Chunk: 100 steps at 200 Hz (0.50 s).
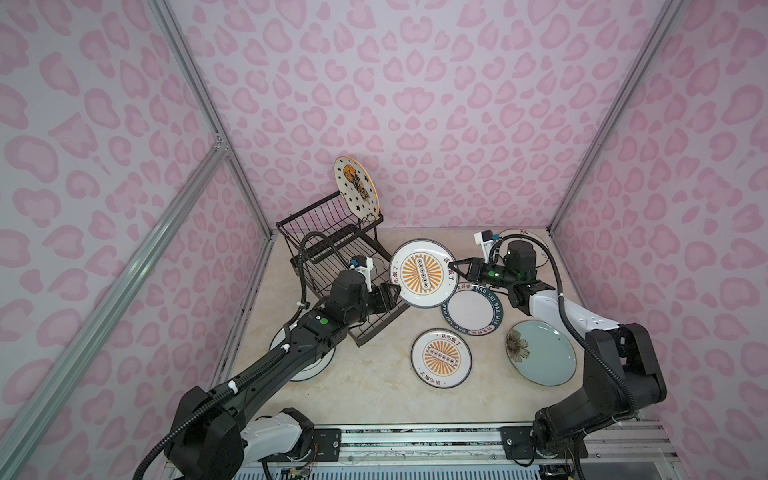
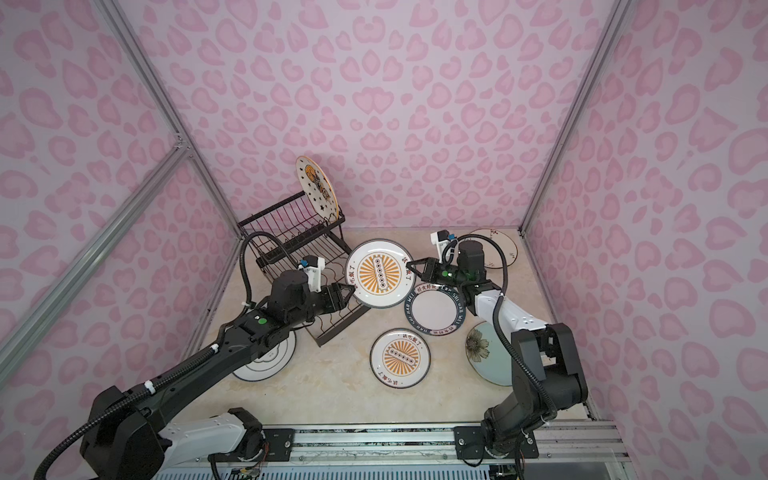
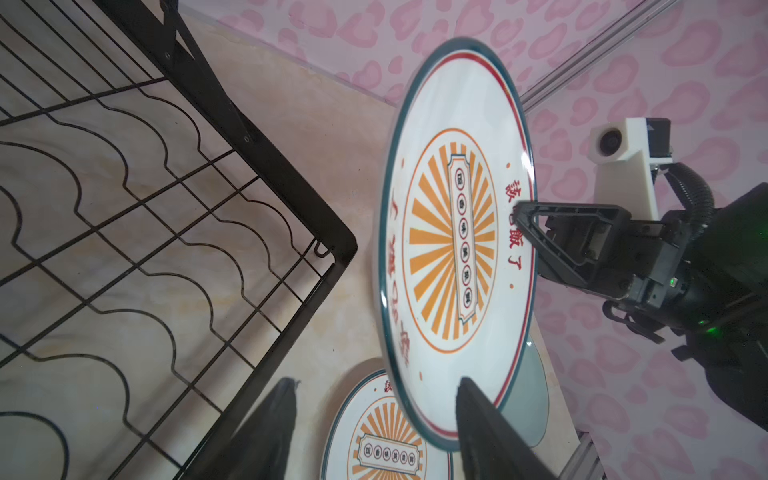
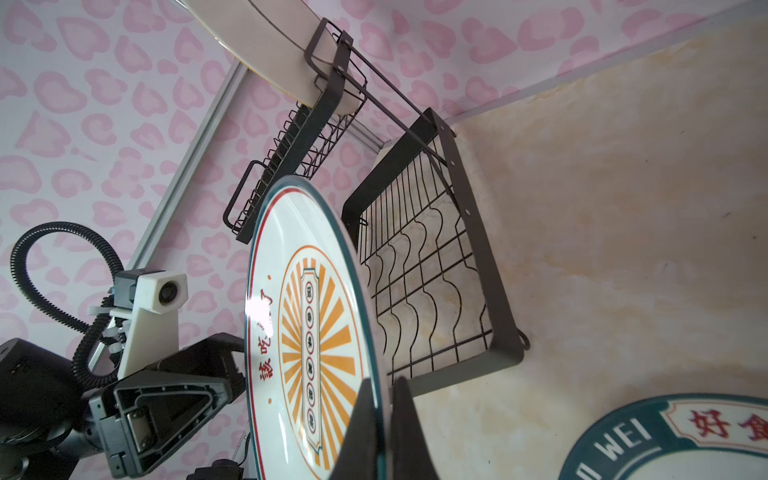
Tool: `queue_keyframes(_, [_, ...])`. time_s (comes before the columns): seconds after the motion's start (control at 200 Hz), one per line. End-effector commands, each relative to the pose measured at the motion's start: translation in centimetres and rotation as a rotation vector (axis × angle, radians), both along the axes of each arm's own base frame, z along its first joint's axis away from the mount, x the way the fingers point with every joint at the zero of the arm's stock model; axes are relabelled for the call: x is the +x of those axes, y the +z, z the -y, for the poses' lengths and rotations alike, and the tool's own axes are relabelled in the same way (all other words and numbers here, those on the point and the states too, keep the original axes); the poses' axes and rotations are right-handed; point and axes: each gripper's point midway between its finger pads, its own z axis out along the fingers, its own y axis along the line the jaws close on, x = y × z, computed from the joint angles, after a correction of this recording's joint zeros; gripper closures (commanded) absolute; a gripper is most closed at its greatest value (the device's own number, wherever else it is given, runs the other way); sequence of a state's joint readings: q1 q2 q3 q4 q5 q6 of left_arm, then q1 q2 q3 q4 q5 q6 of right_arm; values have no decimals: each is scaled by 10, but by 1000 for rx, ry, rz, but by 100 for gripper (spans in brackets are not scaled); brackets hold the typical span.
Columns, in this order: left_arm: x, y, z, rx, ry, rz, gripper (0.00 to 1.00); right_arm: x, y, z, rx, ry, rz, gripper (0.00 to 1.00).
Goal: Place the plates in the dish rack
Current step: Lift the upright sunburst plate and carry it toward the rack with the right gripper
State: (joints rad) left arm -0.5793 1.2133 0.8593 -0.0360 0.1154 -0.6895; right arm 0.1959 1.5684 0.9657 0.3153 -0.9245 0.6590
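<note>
While left end effector [image 3: 378,382] gapes (astride), right end effector [image 4: 384,380] pinches plate [image 1: 423,272].

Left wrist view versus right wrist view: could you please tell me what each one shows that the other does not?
Only the left wrist view shows a second sunburst plate lying flat, and the right gripper from outside, jaws clamped on the rim of the held sunburst plate. Only the right wrist view shows a standing plate in the raised basket, the lettered-rim plate, and the left gripper from outside, jaws open. Both share the held sunburst plate and the rack's wavy-wire tray.
</note>
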Motion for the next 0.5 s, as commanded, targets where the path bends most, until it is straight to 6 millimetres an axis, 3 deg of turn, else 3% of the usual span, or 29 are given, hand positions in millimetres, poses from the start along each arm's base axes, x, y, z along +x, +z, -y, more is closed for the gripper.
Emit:
queue_keyframes(0.0, [6,11,1,-25,9,34,38,-6,17,-10,31,49,56,100])
queue_keyframes(0.18, [8,16,3,-29,1,45,45,-15,18,-24,25,99,56,100])
queue_keyframes(0.495, [8,18,-1,-23,10,58,74,-16,0,-35,-5,123,21,100])
